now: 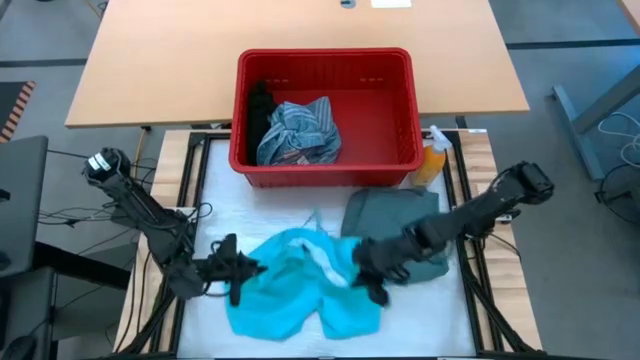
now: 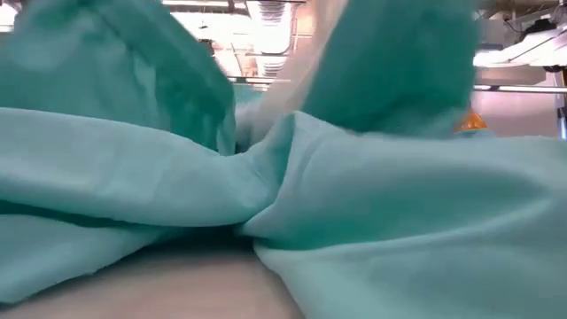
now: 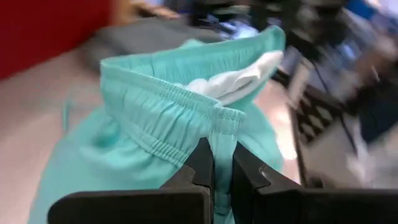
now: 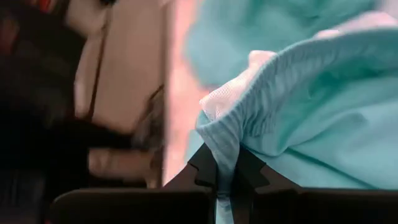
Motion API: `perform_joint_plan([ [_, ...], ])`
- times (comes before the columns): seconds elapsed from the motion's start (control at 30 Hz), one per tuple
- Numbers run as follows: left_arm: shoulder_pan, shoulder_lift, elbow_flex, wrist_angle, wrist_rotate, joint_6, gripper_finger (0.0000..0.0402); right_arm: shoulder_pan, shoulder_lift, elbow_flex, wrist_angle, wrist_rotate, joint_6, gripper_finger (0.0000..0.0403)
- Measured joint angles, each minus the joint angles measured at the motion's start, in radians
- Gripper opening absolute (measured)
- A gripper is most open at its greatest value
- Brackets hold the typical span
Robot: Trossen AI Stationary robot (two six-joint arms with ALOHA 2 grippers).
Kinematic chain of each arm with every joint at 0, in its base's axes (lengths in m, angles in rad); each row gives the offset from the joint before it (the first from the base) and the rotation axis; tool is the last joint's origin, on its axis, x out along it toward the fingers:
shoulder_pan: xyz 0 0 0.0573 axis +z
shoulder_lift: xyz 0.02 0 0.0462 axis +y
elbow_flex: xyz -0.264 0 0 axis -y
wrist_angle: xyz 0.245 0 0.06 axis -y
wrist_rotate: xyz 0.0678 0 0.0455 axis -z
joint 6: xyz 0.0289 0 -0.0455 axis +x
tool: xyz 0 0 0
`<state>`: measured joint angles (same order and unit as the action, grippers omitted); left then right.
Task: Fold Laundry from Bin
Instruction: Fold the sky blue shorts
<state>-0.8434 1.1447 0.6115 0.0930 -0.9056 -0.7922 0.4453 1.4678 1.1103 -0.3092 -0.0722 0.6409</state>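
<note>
A pair of bright teal shorts (image 1: 300, 290) with a white lining lies on the table's near middle and fills the low view (image 2: 354, 204). My left gripper (image 1: 248, 268) is shut on its waistband from the left. My right gripper (image 1: 352, 262) is shut on the waistband from the right. The red bin (image 1: 325, 150) stands behind, holding a blue-grey striped cloth (image 1: 300, 130) and a black garment (image 1: 260, 110). A dull grey-green garment (image 1: 395, 215) lies flat on the table at the right, under my right arm. My left gripper pinches the gathered elastic waistband at its side fold (image 3: 224, 127) between its two fingers (image 3: 202, 165). It comes nearly level from the table's left. The waistband stands raised while the legs lie on the table. My right gripper pinches the waistband's other side fold (image 4: 224, 140) between its two fingers (image 4: 202, 165), slanting down from the table's right. The white lining shows beside the pinch. The waistband runs slack between the two grippers, and the cloth below rests on the table.
An orange spray bottle (image 1: 432, 160) stands beside the bin's right near corner. A wooden table (image 1: 300, 40) lies beyond the bin. Black frame rails (image 1: 470, 230) run along the work surface's sides.
</note>
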Motion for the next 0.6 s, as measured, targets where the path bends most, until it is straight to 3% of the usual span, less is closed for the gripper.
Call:
perform_joint_plan([
  [0.13, -0.060, -0.001, 0.084, 0.063, 0.037, 0.414, 0.0004, 0.118, -0.030, 0.036, -0.018, 0.002, -0.179, 0.0039],
  [0.27, -0.132, -0.002, 0.235, 0.051, 0.045, 0.801, 0.0004, 0.252, -0.059, 0.122, -0.121, 0.208, -0.403, 0.0039],
  [0.37, -0.161, -0.002, 0.356, 0.051, 0.044, 0.959, 0.0004, 0.342, -0.062, 0.212, -0.204, 0.432, -0.505, 0.0039],
  [0.47, -0.189, 0.003, 0.481, 0.051, 0.060, 1.070, 0.0004, 0.410, -0.058, 0.305, -0.224, 0.575, -0.612, 0.0039],
  [0.6, -0.249, 0.050, 0.640, 0.050, 0.184, 1.187, 0.0004, 0.500, -0.039, 0.402, -0.202, 0.744, -0.695, 0.0039],
])
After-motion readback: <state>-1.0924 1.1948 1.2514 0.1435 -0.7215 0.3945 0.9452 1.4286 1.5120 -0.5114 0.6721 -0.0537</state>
